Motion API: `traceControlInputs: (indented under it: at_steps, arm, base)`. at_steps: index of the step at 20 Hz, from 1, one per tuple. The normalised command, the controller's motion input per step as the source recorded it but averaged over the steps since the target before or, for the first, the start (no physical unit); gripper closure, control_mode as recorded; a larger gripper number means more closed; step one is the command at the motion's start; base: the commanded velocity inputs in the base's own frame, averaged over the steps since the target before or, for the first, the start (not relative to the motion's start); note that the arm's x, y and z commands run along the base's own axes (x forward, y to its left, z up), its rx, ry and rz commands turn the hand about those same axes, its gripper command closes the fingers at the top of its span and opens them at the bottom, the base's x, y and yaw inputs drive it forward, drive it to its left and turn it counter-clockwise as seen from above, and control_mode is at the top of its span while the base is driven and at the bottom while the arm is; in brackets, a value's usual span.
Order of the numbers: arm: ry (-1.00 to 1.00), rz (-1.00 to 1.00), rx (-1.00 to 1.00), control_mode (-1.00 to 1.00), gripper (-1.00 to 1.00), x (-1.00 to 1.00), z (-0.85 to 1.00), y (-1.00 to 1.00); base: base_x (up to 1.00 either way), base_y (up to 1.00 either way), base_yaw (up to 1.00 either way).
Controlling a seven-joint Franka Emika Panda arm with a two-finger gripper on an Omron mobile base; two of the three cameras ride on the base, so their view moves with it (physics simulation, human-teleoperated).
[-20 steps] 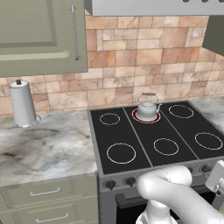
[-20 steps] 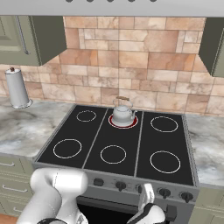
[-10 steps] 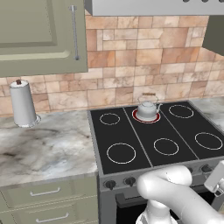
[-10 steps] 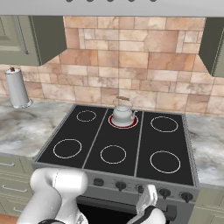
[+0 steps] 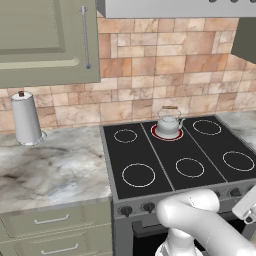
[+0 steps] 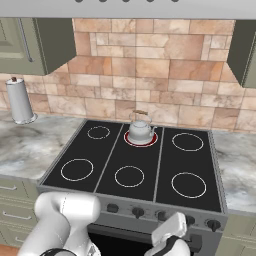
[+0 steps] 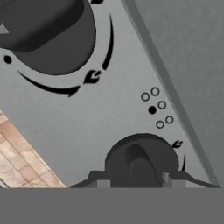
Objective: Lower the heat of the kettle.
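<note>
- Little has moved: the gripper [image 6: 167,235] stays low at the stove front, its tips flanking a knob [image 7: 141,162]; grip unclear.
- Kettle [image 5: 168,123] sits on the glowing rear-centre burner [image 5: 167,133], 12 o'clock of the hob.
- Turning comes next.

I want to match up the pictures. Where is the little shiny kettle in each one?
Left base view: small silver-grey metal kettle sits right of centre, on the red-glowing back middle burner.
Right base view: just left of centre, on that burner.
Hand view: not there.
Shared landmark: the tall white paper towel roll, far left.
</note>
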Motion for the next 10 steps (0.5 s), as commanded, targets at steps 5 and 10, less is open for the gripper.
traceControlInputs:
  at_steps: [5, 10]
  arm:
    - [0.12, -0.02, 0.42, -1.0, 1.0, -0.11, 0.26, -0.09]
    - [0.1, -0.03, 0.41, -1.0, 1.0, -0.1, 0.26, -0.06]
  base:
    - [0.0, 0.0, 0.0]
    - [0.0, 0.0, 0.0]
